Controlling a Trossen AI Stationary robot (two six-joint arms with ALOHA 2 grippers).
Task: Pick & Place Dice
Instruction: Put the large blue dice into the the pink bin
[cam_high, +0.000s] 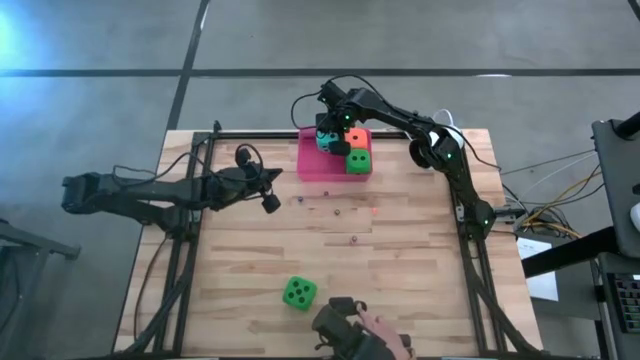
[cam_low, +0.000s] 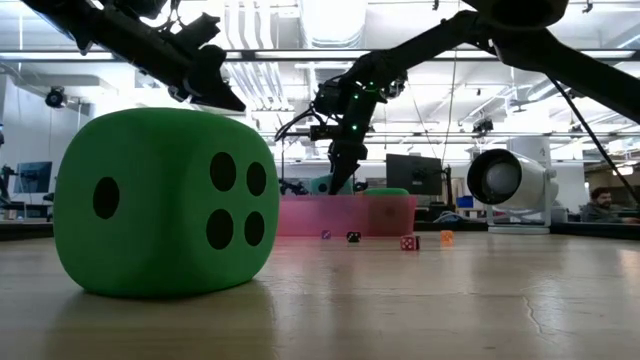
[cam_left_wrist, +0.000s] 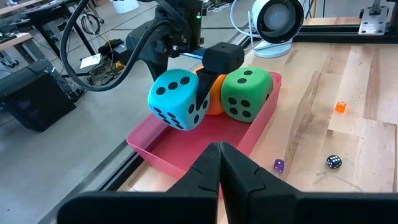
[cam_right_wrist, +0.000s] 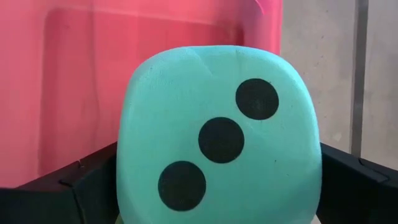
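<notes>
the right gripper (cam_high: 328, 134) hangs over the shallow pink plastic tray (cam_high: 312, 165) at the middle of the worktop's far edge. its fingers (cam_left_wrist: 201, 99) are spread wide on either side of the soft teal cube die with dark pips (cam_high: 327, 139), which they hold up, tilted, over the tray. in the same tray lie the soft orange die (cam_high: 355, 139) and a bright green soft die (cam_high: 359, 161), the two crowded together at the tray's right end. the second bright green soft die (cam_high: 299, 292) lies alone on the pale wooden plank worktop (cam_high: 400, 250) near its near edge. the left gripper (cam_high: 270, 202) waits above the worktop's left part, its fingers pressed together with nothing between them. a few tiny dice (cam_left_wrist: 334, 162) are scattered on the wood near the tray.
</notes>
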